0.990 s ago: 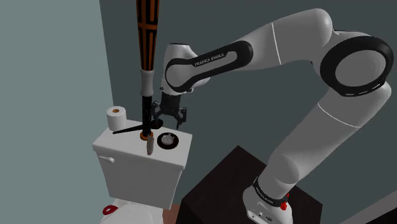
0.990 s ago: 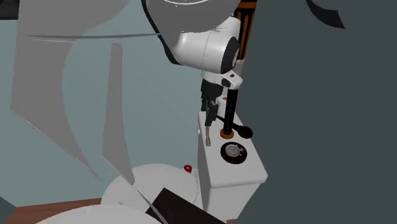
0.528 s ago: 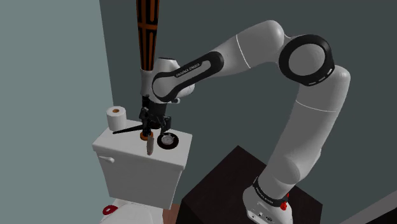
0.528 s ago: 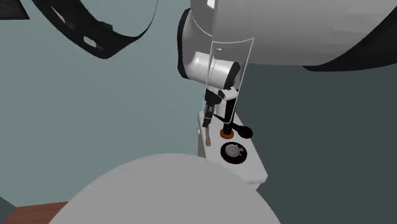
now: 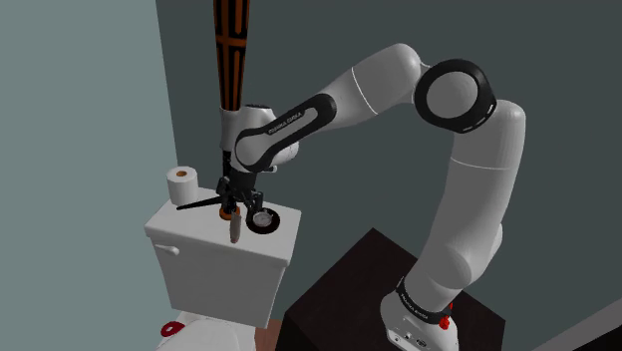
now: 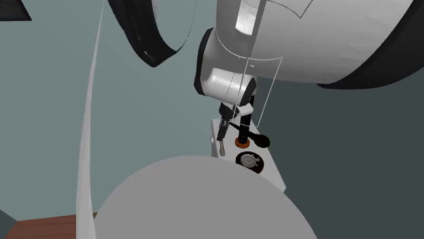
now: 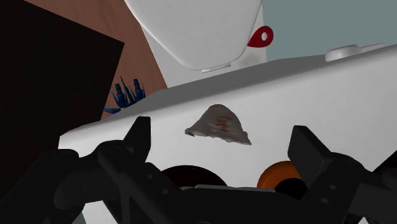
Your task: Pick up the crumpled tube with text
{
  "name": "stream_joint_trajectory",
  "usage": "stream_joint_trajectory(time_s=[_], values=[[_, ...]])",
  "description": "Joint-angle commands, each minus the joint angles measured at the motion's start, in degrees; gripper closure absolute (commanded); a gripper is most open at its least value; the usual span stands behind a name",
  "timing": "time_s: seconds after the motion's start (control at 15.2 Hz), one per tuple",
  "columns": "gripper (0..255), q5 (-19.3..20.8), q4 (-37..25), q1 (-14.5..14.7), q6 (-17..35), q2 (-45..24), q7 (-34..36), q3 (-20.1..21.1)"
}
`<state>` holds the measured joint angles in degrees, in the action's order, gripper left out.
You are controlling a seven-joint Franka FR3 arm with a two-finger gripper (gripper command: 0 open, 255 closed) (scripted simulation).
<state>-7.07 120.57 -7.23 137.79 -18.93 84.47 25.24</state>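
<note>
the step in hand is the approach: the gripper (image 5: 239, 197) hangs over the toilet's tank lid (image 5: 184, 237) and nothing is held yet. in the wrist view the 2 black fingers (image 7: 139, 132) stand well apart, so the hand is open, and neither touches anything.

the crumpled tube (image 7: 219, 124) is a small, pale, wrinkled thing with reddish marks. it stands upright on the tank lid near the front edge, the edge on the bowl side, about midway along it. in the shoulder view the crumpled tube (image 5: 235, 230) sits just below the gripper and a little nearer the front edge. seen from the hand, it lies in the gap between the fingers but ahead of their tips, not yet between them.

close neighbours crowd the spot. a tall black and orange pole (image 5: 230, 70) stands upright on the lid just beside the gripper, toward the back edge, and a black round dish (image 5: 264, 220) lies near the tube on the stand's side. a toilet roll (image 5: 181, 183) stands at the far back corner, well apart.

the next move, as i judge it, calls for a short descent with a slight shift toward the front edge. the fingers should straddle the tube's narrow width and close just above the lid, keeping clear of the pole.
</note>
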Motion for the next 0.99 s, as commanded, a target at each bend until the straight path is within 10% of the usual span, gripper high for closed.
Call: stream_joint_trajectory(time_s=[0.0, 0.07, 0.13, 0.92], values=[[0, 0.2, 0.3, 0.1, 0.9, -0.6, 0.0, -0.1], [0, 0.2, 0.3, 0.1, 0.8, -0.6, 0.0, -0.1], [255, 0.2, 0.2, 0.1, 0.8, -0.6, 0.0, -0.1], [255, -0.4, -0.1, -0.3, -1.1, 1.1, -0.1, 0.2]])
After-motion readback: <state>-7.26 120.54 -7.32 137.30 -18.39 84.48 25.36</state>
